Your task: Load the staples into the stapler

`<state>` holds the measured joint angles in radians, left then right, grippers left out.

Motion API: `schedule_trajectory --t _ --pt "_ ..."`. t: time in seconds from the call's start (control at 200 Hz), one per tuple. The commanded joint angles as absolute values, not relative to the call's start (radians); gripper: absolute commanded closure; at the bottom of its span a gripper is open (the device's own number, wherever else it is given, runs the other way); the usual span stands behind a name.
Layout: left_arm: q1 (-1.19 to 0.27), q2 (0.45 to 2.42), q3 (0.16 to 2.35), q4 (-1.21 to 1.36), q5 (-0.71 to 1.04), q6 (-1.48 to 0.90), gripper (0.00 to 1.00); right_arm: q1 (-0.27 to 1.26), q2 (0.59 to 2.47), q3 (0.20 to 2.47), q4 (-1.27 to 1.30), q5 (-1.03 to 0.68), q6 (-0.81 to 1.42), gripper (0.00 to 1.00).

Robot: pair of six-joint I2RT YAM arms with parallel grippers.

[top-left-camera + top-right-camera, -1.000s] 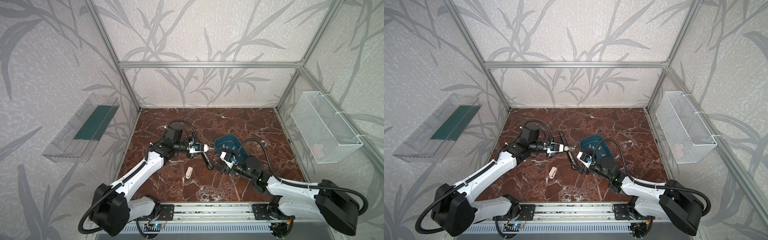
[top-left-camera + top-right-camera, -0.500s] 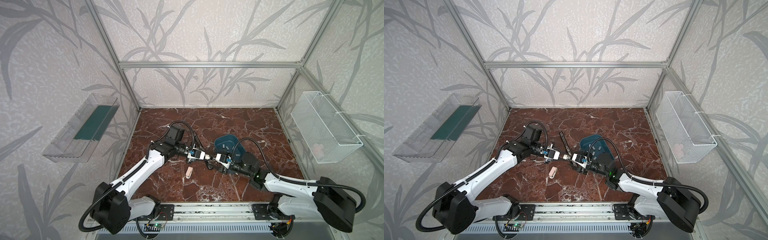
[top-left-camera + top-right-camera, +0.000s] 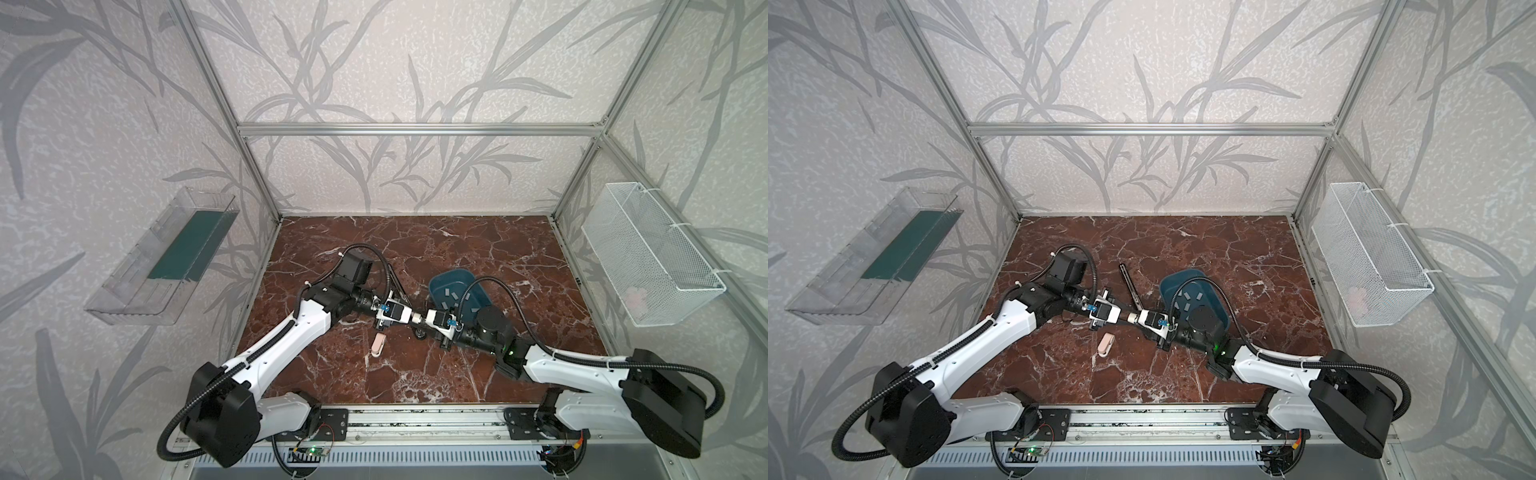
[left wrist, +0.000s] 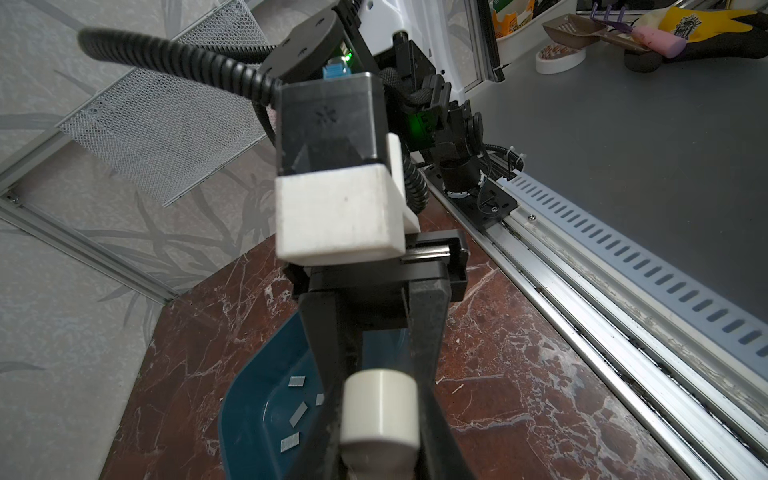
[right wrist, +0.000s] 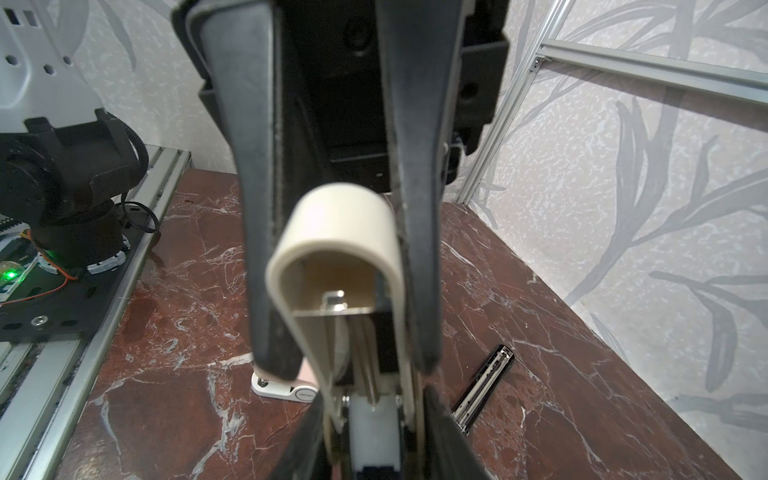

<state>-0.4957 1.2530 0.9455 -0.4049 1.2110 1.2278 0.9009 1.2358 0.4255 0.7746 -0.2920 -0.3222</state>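
**Desk:** Where are the staples?

**Me:** From here I see the staples (image 4: 297,381) lying loose and flat on the floor of the blue tray (image 3: 451,273). The tray sits on the table (image 3: 457,374), just beside the right gripper (image 3: 424,320), on its far side. The strips touch no finger on either arm.

**Desk:** And the stapler?

**Me:** The stapler (image 3: 1128,282) is the cream-shelled thing between the two grippers. A long black bar lies flat on the table with its metal rails facing up. In the right wrist view it lies off to one side of the fingers, apart from them. In both top views its near part is hidden behind the two grippers.

**Desk:** What are the fingers doing?

**Me:** The two grippers meet nose to nose above the table, between the black bar and the tray. The left gripper (image 3: 406,316) has its fingers (image 5: 249,166) pinching a cream shell (image 5: 345,216), one on each side. The shell is hollow, with a metal plate inside. It belongs to the stapler.

**Desk:** And the right side?

**Me:** Its fingers (image 5: 444,440) flank the other end of that shell, close along both walls. I can't tell whether they are pressing on it or only alongside it.

**Desk:** Anything else?

**Me:** A small pink and white thing (image 3: 378,345) lies on the table, nearer the front rail than the left gripper and apart from it.
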Motion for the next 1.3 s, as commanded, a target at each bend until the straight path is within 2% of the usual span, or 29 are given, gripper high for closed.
schedule_trajectory --t 0.0,0.14,0.245,0.325,0.41,0.545,0.65,0.785,1.065,1.294 --pt "-0.499 1.261 0.959 -0.411 1.235 1.248 1.0 0.915 1.236 0.44 0.804 -0.292 -0.294 0.68" --pt "-0.498 1.256 0.952 -0.399 1.209 1.249 1.0 0.917 1.232 0.437 0.805 -0.262 -0.283 0.78" --pt "-0.486 1.256 0.947 -0.378 1.194 1.235 1.0 0.925 1.226 0.441 0.802 -0.228 -0.267 0.8" --pt "-0.476 1.235 0.938 -0.349 1.166 1.204 0.74 0.944 1.214 0.464 0.757 -0.181 -0.242 0.82" --pt "-0.459 1.192 0.889 -0.204 1.133 1.094 0.55 0.948 1.204 0.506 0.658 -0.171 -0.209 0.86" --pt "-0.412 1.125 0.811 0.083 1.098 0.869 0.39 0.953 1.2 0.517 0.643 -0.13 -0.149 0.92" --pt "-0.38 1.089 0.822 0.097 1.03 0.861 0.37 0.954 1.197 0.562 0.549 -0.041 -0.07 1.0" --pt "-0.355 1.07 0.864 0.017 0.906 0.925 0.35 0.962 1.207 0.631 0.413 0.0 -0.032 1.0" --pt "-0.338 1.124 1.214 -0.659 0.662 1.334 0.36 1.018 1.23 0.695 0.11 0.129 0.107 1.0" --pt "-0.34 1.068 1.161 -0.837 0.489 1.583 0.38 1.11 1.332 0.747 -0.02 0.128 0.154 1.0"
